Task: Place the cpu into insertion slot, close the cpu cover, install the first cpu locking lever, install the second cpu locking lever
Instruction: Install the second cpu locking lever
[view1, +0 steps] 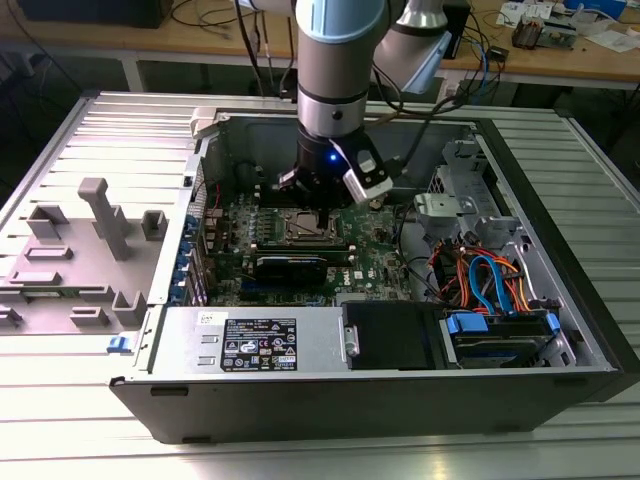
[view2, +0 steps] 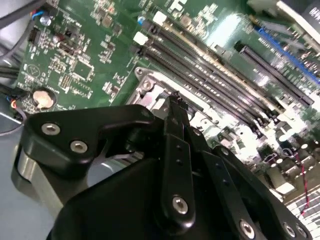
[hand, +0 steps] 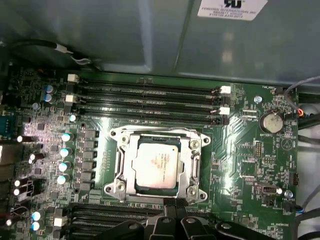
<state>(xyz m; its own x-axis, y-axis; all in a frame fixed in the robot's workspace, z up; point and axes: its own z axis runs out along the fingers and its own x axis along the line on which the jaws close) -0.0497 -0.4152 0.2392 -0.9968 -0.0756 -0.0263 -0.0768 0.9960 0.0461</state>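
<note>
Mostly hidden, end effector (hand: 175, 207) fingertips pressed together, empty, at slot (hand: 156, 165) edge; cpu (hand: 156, 162) seated, cover (hand: 122, 162) down.

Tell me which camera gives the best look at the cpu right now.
The first wrist view: the cpu faces the camera, silver top unobstructed, seated in the insertion slot. In the exterior view the arm's head hangs just above the slot, so the chip is hard to make out. In the second wrist view the gripper blocks it.

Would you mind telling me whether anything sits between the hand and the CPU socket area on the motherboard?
Nothing visible does. The hand hangs just above the socket's edge, and the cpu already lies in the insertion slot with the cpu cover framing it.
</note>
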